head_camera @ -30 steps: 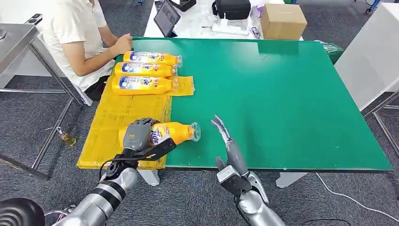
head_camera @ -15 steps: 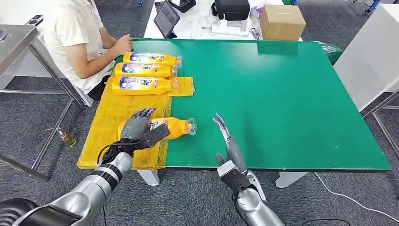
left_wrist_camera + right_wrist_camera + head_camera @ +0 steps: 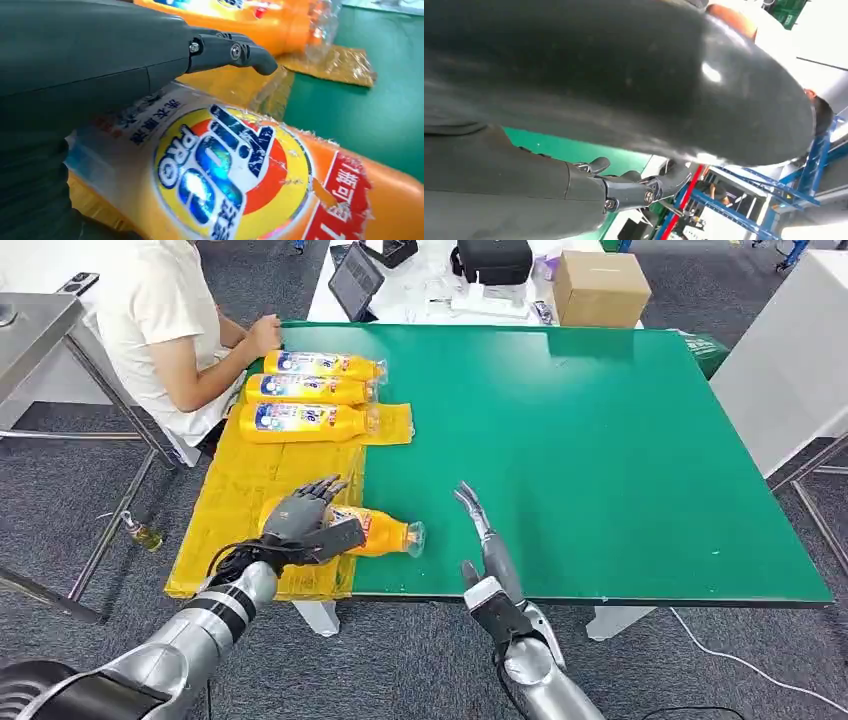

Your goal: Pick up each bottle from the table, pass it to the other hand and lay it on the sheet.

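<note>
Bottle (image 3: 375, 531): glossy orange plastic, round blue-yellow label, lying across yellow sheet (image 3: 240, 490) edge onto green worktop (image 3: 600, 440) | my left robot hand (image 3: 305, 523) spread over it | my right robot hand (image 3: 482, 530) spread, empty

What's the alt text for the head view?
The left hand rests on an orange bottle lying at the near edge of a yellow sheet on a green table, fingers spread. The right hand is open beside it. Three more bottles lie on the sheet's far end, by a seated person.
</note>
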You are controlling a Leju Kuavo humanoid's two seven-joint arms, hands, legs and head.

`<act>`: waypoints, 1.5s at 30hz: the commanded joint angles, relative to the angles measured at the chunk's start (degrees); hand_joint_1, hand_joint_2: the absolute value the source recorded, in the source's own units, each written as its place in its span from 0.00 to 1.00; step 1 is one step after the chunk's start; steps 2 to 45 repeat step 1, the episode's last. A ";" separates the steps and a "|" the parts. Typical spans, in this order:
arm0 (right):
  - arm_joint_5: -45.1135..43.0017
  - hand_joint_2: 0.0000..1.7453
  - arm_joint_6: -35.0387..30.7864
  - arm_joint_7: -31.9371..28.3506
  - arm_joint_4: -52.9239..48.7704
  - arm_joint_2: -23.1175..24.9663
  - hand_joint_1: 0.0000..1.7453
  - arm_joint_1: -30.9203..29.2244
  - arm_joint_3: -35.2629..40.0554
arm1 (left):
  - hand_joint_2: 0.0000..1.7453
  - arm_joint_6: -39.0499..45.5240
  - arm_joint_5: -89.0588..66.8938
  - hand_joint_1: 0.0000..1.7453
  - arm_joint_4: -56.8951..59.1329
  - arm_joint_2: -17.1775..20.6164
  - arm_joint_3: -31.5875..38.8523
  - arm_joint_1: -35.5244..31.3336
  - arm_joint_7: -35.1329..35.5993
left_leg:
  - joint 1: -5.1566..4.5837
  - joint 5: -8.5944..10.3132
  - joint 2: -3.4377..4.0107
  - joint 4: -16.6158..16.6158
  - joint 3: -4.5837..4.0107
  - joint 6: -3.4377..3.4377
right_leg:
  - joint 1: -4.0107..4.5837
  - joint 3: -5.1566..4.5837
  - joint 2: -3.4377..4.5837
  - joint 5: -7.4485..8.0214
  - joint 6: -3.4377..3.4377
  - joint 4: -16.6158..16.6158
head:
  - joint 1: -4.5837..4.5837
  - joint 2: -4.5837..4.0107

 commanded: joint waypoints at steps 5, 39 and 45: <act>-0.08 0.00 -0.19 0.15 4.17 -0.91 0.00 -1.62 -1.33 | 1.00 -1.05 0.01 0.00 -0.71 -0.67 -3.32 2.07 -2.02 | -0.02 -0.05 0.08 -0.10 0.22 0.09 | 0.02 0.21 0.00 -0.03 -0.12 -0.11 | -0.02 0.00; -0.08 0.00 -0.19 0.15 4.17 -0.91 0.00 -1.62 -1.33 | 1.00 -1.05 0.01 0.00 -0.71 -0.67 -3.32 2.07 -2.02 | -0.02 -0.05 0.08 -0.10 0.22 0.09 | 0.02 0.21 0.00 -0.03 -0.12 -0.11 | -0.02 0.00; -0.08 0.00 -0.19 0.15 4.17 -0.91 0.00 -1.62 -1.33 | 1.00 -1.05 0.01 0.00 -0.71 -0.67 -3.32 2.07 -2.02 | -0.02 -0.05 0.08 -0.10 0.22 0.09 | 0.02 0.21 0.00 -0.03 -0.12 -0.11 | -0.02 0.00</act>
